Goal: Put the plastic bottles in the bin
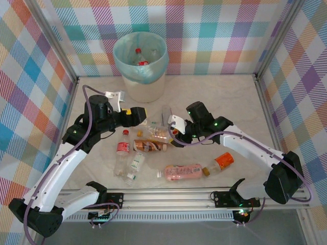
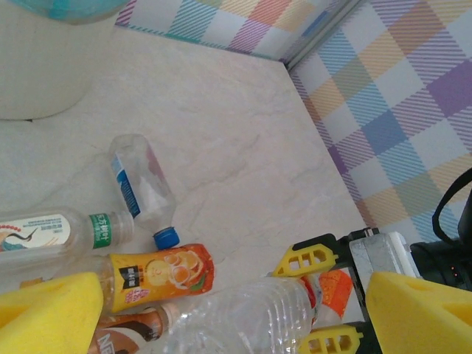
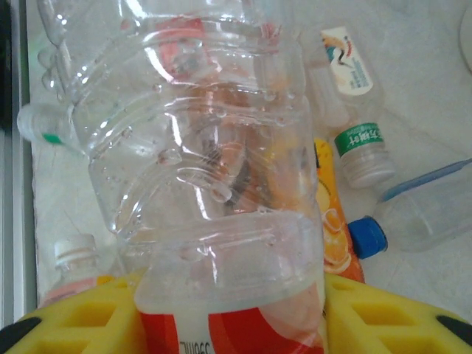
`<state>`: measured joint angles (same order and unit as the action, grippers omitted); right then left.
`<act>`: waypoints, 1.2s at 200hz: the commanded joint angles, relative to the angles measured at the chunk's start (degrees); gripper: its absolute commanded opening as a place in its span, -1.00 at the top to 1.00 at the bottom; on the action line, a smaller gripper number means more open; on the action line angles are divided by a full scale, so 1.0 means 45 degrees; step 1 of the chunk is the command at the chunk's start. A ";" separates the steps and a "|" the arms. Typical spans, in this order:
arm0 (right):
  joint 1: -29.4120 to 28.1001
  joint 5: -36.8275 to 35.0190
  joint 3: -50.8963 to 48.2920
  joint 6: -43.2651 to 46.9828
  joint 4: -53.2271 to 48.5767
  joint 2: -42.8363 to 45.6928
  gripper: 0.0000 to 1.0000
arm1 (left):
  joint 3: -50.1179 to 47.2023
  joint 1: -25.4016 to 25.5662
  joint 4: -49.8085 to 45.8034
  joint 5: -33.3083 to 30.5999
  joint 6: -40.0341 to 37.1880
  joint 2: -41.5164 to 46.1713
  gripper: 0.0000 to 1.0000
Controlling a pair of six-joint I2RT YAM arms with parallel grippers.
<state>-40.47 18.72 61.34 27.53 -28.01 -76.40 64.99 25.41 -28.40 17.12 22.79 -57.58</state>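
My right gripper (image 3: 232, 324) is shut on a clear ribbed bottle (image 3: 221, 184) with a red label, its yellow fingers (image 3: 383, 317) on both sides of the labelled end. In the top view that gripper (image 1: 175, 137) sits low over the pile of bottles. My left gripper (image 1: 135, 116) hovers open just left of it, with its yellow pads (image 2: 48, 313) wide apart above the held bottle (image 2: 258, 313). On the table lie a brown bottle (image 1: 150, 146), a red-label bottle (image 1: 122, 148), a pink bottle (image 1: 181, 172) and an orange bottle (image 1: 220, 162). The bin (image 1: 140, 66) stands at the back with bottles inside.
An orange-juice bottle (image 2: 158, 276), a blue-capped clear bottle (image 2: 144, 188) and a green-label bottle (image 2: 66, 232) lie close under both grippers. A small green-label bottle (image 1: 135, 166) lies near the front rail (image 1: 168, 196). Checkered walls close the sides and back.
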 commanded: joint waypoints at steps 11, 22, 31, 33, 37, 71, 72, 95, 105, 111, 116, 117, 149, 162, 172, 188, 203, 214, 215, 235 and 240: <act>0.0083 0.0297 0.0374 -0.1674 0.1468 0.0463 -0.02 | -0.0165 0.0115 0.1133 0.0227 0.1303 -0.0322 -0.87; 0.0049 0.0515 0.0382 -0.1766 0.1597 0.0493 -0.02 | -0.0204 0.0135 0.1278 0.0245 0.1519 -0.0464 -0.87; 0.0066 0.0532 0.0411 -0.1933 0.1687 0.0495 -0.02 | -0.0204 0.0164 0.1375 0.0327 0.1628 -0.0583 -0.87; 0.0060 0.0518 0.0421 -0.2013 0.1709 0.0494 -0.02 | -0.0204 0.0171 0.1411 0.0357 0.1663 -0.0622 -0.88; 0.0058 0.0465 0.0449 -0.2120 0.1728 0.0477 -0.02 | -0.0204 0.0191 0.1468 0.0451 0.1716 -0.0672 -0.87; 0.0014 -0.0083 0.0073 -0.3773 0.3142 0.0690 -0.01 | -0.0184 0.0379 0.1209 0.0862 0.1799 -0.1083 -0.87; 0.0010 -0.0055 0.0024 -0.3847 0.3276 0.0728 -0.01 | -0.0194 0.0384 0.1192 0.0853 0.1805 -0.1077 -0.87; -0.0006 -0.0036 -0.0330 -0.4304 0.4130 0.0840 -0.01 | -0.0339 0.0435 0.1117 0.0869 0.1850 -0.1032 -0.86; -0.0010 -0.0109 -0.0293 -0.4349 0.4165 0.0811 -0.01 | -0.0360 0.0445 0.1165 0.1000 0.1850 -0.0993 -0.85; -0.0030 -0.0164 -0.0273 -0.4394 0.4193 0.0806 -0.02 | -0.0355 0.0466 0.1188 0.1100 0.1827 -0.1033 -0.85; -0.0031 -0.0166 -0.0272 -0.4417 0.4235 0.0806 -0.02 | -0.0360 0.0467 0.1194 0.1185 0.1803 -0.1052 -0.83; -0.0031 -0.0161 -0.0272 -0.4418 0.4243 0.0806 -0.02 | -0.0360 0.0467 0.1195 0.1199 0.1797 -0.1061 -0.83; -0.0044 0.0434 -0.0199 -0.4479 0.4506 0.0767 -0.04 | -0.0287 0.0486 0.1335 0.1473 0.1804 -0.1276 -0.59; -0.0059 0.0641 -0.0155 -0.4443 0.4509 0.0738 -0.04 | -0.0281 0.0486 0.1474 0.1364 0.1843 -0.1267 -0.48; -0.0059 0.0716 -0.0140 -0.4419 0.4506 0.0709 -0.05 | -0.0248 0.0486 0.1523 0.1247 0.1870 -0.1248 -0.38; -0.0087 0.0796 -0.0155 -0.4419 0.4484 0.0671 -0.06 | -0.0186 0.0486 0.1527 0.1140 0.1850 -0.1230 -0.21; -0.0108 0.0791 -0.0193 -0.4438 0.4505 0.0669 -0.07 | -0.0166 0.0477 0.1566 0.1121 0.1825 -0.1226 -0.10; -0.0106 0.0801 -0.0212 -0.4438 0.4532 0.0689 -0.08 | -0.0129 0.0484 0.1494 0.1031 0.1809 -0.1208 -0.08; -0.0107 0.0801 -0.0213 -0.4438 0.4519 0.0689 -0.08 | -0.0127 0.0485 0.1491 0.1025 0.1810 -0.1198 -0.07; -0.0119 0.0765 -0.0194 -0.4438 0.4514 0.0726 -0.13 | -0.0020 0.0486 0.1391 0.0707 0.1811 -0.1078 -0.04; -0.0120 0.0728 -0.0184 -0.4454 0.4517 0.0743 -0.17 | 0.0024 0.0486 0.1372 0.0590 0.1807 -0.1048 -0.03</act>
<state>-40.58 19.42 60.40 8.08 -11.66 -73.76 63.92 27.14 -21.89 21.96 31.29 -62.94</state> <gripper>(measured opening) 0.560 0.544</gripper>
